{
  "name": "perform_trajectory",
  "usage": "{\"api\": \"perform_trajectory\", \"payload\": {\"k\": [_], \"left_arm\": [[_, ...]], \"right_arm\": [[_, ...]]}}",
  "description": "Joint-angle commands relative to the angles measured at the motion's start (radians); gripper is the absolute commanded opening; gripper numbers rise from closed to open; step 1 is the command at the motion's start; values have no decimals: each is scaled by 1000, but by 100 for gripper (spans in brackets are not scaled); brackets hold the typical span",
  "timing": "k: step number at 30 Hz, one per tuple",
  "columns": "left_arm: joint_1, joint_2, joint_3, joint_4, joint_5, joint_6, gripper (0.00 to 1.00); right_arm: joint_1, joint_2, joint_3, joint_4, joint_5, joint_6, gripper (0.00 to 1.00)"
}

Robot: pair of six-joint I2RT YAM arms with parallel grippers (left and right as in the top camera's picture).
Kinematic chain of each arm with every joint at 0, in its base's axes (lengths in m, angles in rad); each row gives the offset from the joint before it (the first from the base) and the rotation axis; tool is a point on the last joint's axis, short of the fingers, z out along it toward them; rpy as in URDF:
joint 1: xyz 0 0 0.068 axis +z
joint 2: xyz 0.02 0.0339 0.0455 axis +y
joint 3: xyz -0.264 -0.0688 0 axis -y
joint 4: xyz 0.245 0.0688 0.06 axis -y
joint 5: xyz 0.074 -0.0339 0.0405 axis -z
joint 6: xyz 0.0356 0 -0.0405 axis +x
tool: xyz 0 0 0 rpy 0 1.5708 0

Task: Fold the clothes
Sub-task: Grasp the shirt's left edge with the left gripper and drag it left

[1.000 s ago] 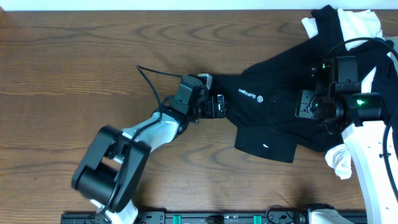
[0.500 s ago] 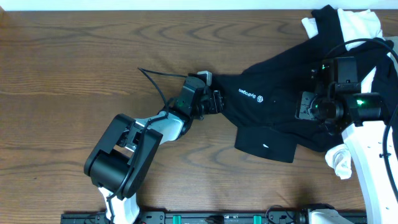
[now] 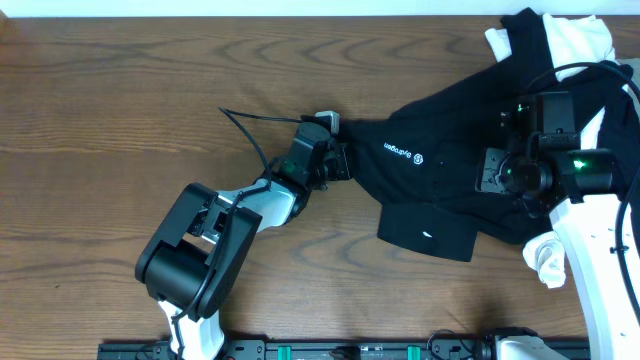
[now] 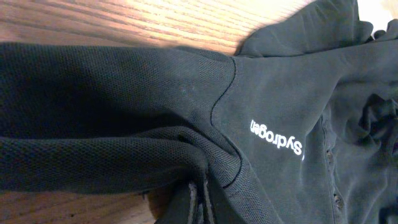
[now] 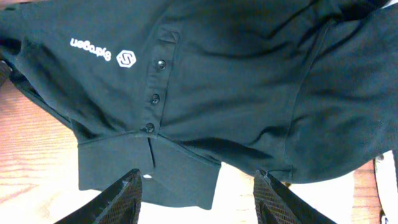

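1. The tips of my left pincer (image 3: 342, 160) are buried in a bunched fold of the black shirt (image 4: 280, 81).
2. The finger bases of my right pincer (image 5: 199, 186) are cut off below.
3. Behind it, my arm (image 3: 590, 230) hides some of the shirt.

White lettering (image 4: 277, 137) "Sydrogen" beside a hexagon logo (image 5: 126, 59) on the black garment (image 5: 236, 93).

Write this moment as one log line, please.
left gripper: shut on black shirt edge | right gripper: open, over shirt | fold: not begun
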Motion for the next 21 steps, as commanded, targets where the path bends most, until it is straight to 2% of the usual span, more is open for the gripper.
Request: {"api": "perform_trajectory", "payload": {"k": [1, 8, 21], "left_arm": [[26, -48, 9, -2, -16, 24, 6], [109, -162, 9, -85, -25, 140, 5], [481, -281, 17, -106, -24, 180, 6]], "right_arm": [[-8, -1, 5, -3, 14, -5, 56], [-8, -1, 5, -8, 38, -4, 56], [-8, -1, 5, -9, 48, -4, 56]]}}
